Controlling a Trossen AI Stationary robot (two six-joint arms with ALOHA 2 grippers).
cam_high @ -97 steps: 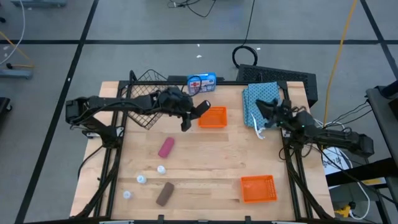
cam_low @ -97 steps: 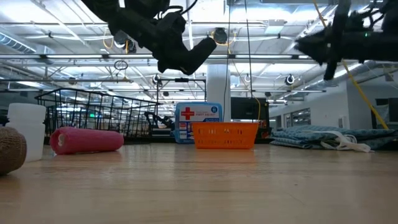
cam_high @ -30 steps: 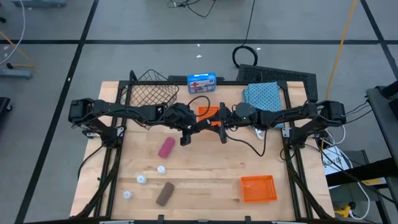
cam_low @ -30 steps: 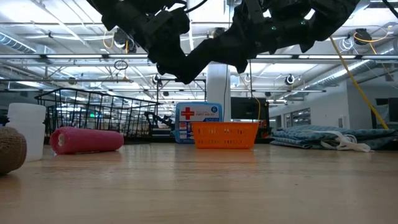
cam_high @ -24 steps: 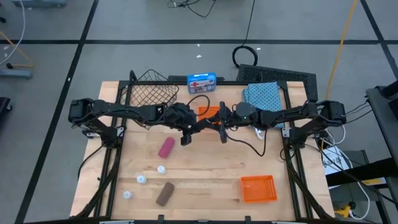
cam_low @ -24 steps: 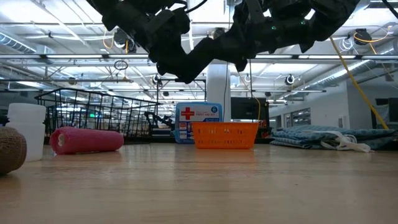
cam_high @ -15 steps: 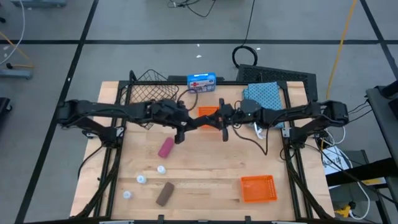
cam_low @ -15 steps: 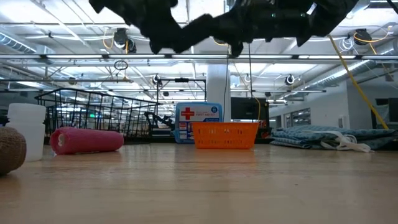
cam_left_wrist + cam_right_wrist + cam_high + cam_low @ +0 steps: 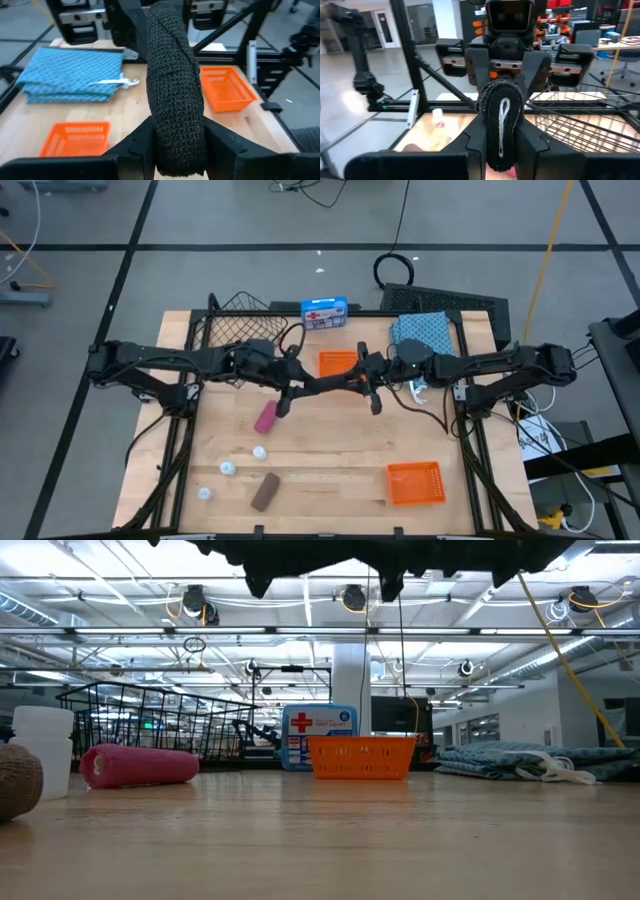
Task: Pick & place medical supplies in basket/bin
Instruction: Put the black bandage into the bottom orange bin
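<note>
Wooden table (image 9: 330, 450) is carrying the wire basket (image 9: 240, 330) at its far left; above the middle, left claw (image 9: 175, 150) and right claw (image 9: 501, 145) are both clamping the black roll (image 9: 172, 95) end to end.
</note>
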